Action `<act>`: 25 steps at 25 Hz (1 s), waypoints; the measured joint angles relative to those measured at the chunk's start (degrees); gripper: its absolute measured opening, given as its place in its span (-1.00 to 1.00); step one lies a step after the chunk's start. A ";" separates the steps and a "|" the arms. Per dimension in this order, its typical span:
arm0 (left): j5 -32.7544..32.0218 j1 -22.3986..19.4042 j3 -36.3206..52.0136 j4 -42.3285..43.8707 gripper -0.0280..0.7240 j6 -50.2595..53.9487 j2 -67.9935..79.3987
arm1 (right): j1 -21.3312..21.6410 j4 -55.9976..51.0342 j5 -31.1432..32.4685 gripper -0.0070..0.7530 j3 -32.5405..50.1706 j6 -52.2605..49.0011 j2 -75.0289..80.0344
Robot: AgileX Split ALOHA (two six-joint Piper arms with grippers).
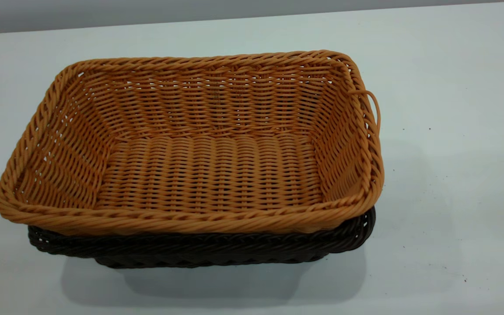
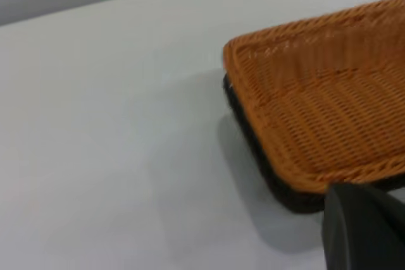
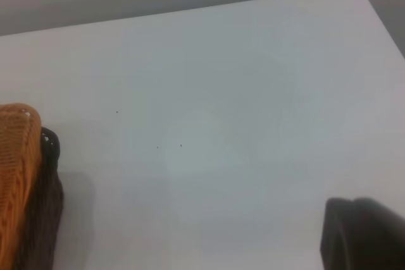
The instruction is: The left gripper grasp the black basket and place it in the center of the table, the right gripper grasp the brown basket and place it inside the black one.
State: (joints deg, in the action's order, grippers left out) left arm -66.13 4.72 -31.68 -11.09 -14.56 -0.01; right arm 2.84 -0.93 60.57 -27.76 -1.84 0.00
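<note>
White table (image 1: 453, 197) with a few tiny dark specks on the right side, and a plain grey wall behind its far edge; the right wrist view catches one rounded table corner. The brown basket (image 1: 195, 148) sits nested inside the black basket (image 1: 199, 249) around the middle of the table, tilted a bit so its left rim rides higher and hangs over the dark rim. Only the near rim, a strip of the near side and parts of the left and right ends of the black one show, the rest is covered by the brown one. A loose strand loops out at the brown basket's right end. Neither arm shows in the exterior view. The left gripper (image 2: 364, 229) is just a dark blurry chunk at the frame edge close to the baskets, same for the right gripper (image 3: 364, 235) over bare table, clear of them, so I can't tell if either one's jaws are spread or pressed together.
</note>
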 joint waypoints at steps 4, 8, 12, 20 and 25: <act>1.75 0.00 2.60 0.77 -0.93 1.48 0.01 | 0.00 0.00 0.00 -0.97 0.00 0.00 0.00; 3.92 0.00 5.52 3.08 -0.93 4.19 0.01 | 0.00 -0.18 0.00 -0.97 0.00 0.00 0.00; 4.44 0.00 5.93 5.33 -0.93 7.42 0.01 | 0.00 -0.24 0.00 -0.97 0.00 0.00 0.00; 4.44 0.04 5.87 6.91 -0.93 9.58 0.01 | 0.00 -0.24 0.00 -0.97 0.00 0.00 0.00; 4.50 0.04 5.92 9.68 -0.93 13.29 0.01 | 0.00 -0.24 0.00 -0.97 0.00 0.00 0.00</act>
State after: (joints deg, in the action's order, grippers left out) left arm -61.62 4.76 -25.76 -1.42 -1.27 0.00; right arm 2.84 -1.16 60.57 -27.76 -1.84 0.00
